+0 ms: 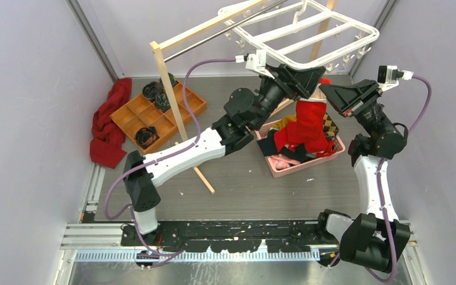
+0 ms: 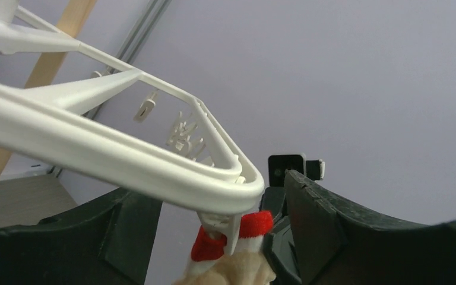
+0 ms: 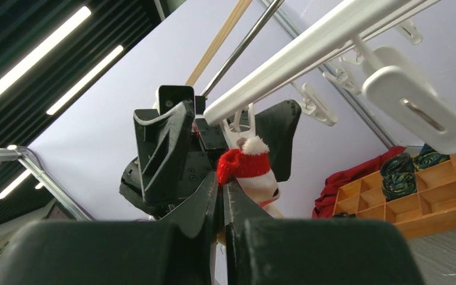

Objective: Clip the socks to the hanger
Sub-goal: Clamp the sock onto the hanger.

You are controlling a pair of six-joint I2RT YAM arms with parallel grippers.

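One sock (image 3: 246,166) sits at the clip (image 2: 233,228) on the 6 o'clock corner of the hanger (image 1: 309,32). Clipping step. Left gripper (image 1: 310,82) jaws apart around it, right gripper (image 3: 221,185) jaws together. Next likely needs confirming clip bite, then gentle retreat.

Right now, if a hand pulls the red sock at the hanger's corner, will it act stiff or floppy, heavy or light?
Probably floppy: the sock droops straight down below the hanger in the top view. Likely light, since one small clip seems to carry its cuff. A hard pull might slip it free.
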